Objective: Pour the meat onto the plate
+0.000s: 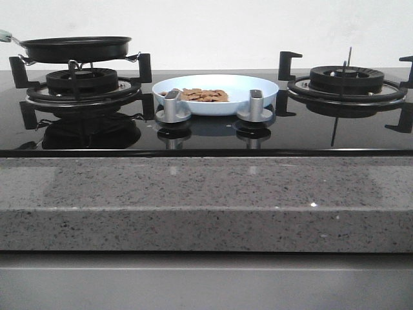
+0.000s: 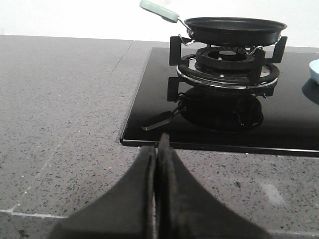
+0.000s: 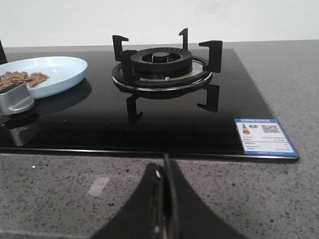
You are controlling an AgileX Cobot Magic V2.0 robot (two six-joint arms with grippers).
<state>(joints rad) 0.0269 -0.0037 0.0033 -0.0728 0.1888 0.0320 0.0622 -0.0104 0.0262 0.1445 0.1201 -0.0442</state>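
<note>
The pale-blue plate sits on the black glass hob between the two burners, and the orange-brown meat lies piled in it. In the right wrist view the plate shows with the meat at its edge. A sliver of the plate shows in the left wrist view. My left gripper is shut and empty over the grey counter, short of the hob's front edge. My right gripper is likewise shut on nothing over the counter. Neither gripper appears in the front view.
A black frying pan with a pale green handle rests on the left burner. The right burner stands bare. Two silver knobs stand in front of the plate. A blue label marks the hob's corner.
</note>
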